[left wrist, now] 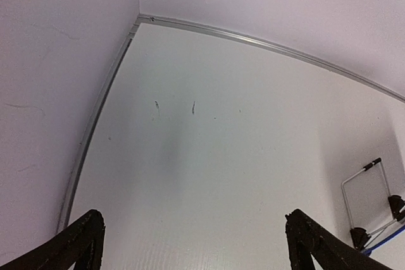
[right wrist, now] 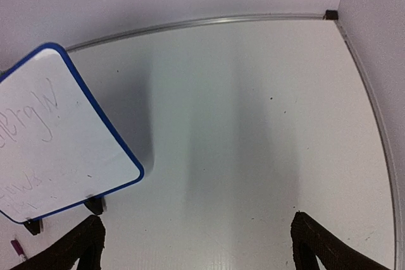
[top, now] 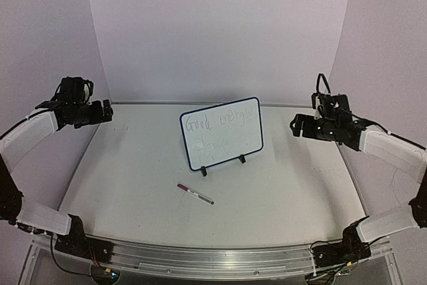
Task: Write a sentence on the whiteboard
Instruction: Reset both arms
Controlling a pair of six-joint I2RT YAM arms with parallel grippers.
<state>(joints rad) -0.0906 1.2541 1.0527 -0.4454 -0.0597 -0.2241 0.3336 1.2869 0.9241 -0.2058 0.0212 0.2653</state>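
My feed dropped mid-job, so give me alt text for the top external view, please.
The whiteboard stands on its two feet mid-table, with the sentence faintly written in two lines, the upper reading roughly "Good energy". A marker lies on the table just in front of it. The left gripper and right gripper hang at either side, both empty.

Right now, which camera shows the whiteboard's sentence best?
Top external: both lines of the sentence face it, whole on the whiteboard. Right wrist crops the writing at its left edge; left wrist catches only the board's edge, no writing.
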